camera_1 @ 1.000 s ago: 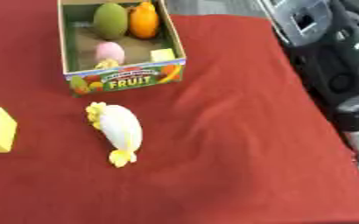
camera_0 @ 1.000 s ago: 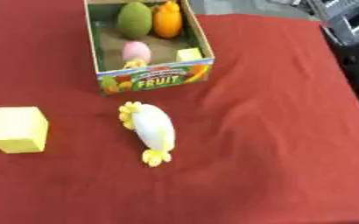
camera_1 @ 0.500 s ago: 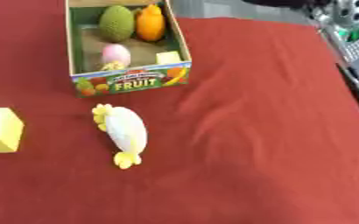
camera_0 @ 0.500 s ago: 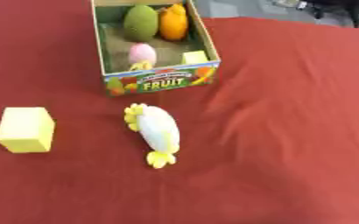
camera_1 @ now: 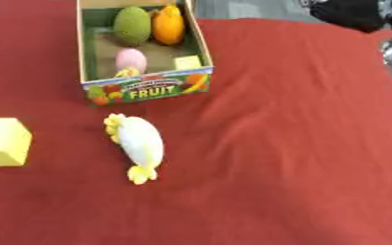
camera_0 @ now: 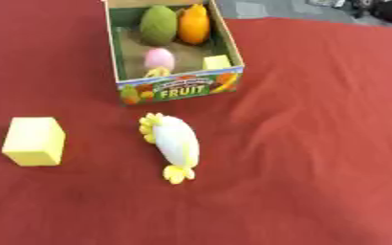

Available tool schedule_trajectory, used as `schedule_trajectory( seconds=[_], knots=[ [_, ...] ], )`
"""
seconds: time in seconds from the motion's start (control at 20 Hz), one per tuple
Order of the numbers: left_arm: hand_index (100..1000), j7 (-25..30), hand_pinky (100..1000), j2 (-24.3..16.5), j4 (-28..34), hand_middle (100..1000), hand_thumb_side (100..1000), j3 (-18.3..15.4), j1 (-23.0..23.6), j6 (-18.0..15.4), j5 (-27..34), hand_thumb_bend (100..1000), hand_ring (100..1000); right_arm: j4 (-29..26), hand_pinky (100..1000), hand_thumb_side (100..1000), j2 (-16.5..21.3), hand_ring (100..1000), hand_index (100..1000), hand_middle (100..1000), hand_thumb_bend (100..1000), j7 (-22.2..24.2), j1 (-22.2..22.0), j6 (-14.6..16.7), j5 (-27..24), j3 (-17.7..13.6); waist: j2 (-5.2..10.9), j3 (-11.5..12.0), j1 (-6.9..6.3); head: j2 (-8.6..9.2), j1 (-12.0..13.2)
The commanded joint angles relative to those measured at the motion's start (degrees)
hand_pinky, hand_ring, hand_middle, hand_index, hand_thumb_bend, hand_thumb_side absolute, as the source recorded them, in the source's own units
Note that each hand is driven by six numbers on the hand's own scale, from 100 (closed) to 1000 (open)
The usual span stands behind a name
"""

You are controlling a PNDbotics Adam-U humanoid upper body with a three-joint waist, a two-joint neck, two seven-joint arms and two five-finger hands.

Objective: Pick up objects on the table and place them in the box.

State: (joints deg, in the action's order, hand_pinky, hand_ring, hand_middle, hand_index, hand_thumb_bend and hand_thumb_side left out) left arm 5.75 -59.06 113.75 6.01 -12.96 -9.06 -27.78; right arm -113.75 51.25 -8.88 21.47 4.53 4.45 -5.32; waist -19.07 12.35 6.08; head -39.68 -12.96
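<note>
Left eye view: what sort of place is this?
Probably a lab or demo table for pick-and-place trials, not a home: a red cloth covers the table, with a cardboard FRUIT box of toy fruit, a white-and-yellow plush toy and a yellow block laid out.

The bench (camera_0: pixel 316 143) is covered with a red cloth, matt and a little wrinkled, with soft folds to the right of the box (camera_0: pixel 179 88), which looks like cardboard with a printed, slightly glossy front and plain brown inside. The white and yellow toy (camera_0: pixel 174 146) looks soft and plush-like, while the yellow block (camera_0: pixel 34 141) has a smooth, matt surface like foam. In the box, the green fruit (camera_0: pixel 158 25) looks rough and dull, and the orange fruit (camera_0: pixel 194 24) is smoother.
</note>
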Motion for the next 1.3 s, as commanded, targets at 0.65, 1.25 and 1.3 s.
schedule_trajectory(
  seconds=[0.65,1.25,1.3],
  knots=[
    [956,17.28,991,-9.83,0.85,878,558,6.88,-8.02,0.95,-0.56,581,970,-0.84,891,223,3.03,866,857,623,100,-1.39,-0.53,0.12,0.67,-1.01,0.36,-0.49,-1.45,1.28,-0.11],
    [974,26.52,1000,-8.92,0.85,901,530,10.69,-11.82,4.30,-1.59,594,986,-0.84,892,258,2.54,864,850,620,100,-0.94,-0.78,-0.56,0.50,-0.75,0.47,-0.86,-1.66,2.32,-0.39],
    [975,27.03,1000,-8.83,0.85,902,527,10.82,-11.95,4.80,-1.71,595,986,-0.84,892,261,2.48,864,850,619,100,-0.94,-0.86,-0.63,0.49,-0.75,0.46,-0.87,-1.67,2.25,-0.21]
  ],
)
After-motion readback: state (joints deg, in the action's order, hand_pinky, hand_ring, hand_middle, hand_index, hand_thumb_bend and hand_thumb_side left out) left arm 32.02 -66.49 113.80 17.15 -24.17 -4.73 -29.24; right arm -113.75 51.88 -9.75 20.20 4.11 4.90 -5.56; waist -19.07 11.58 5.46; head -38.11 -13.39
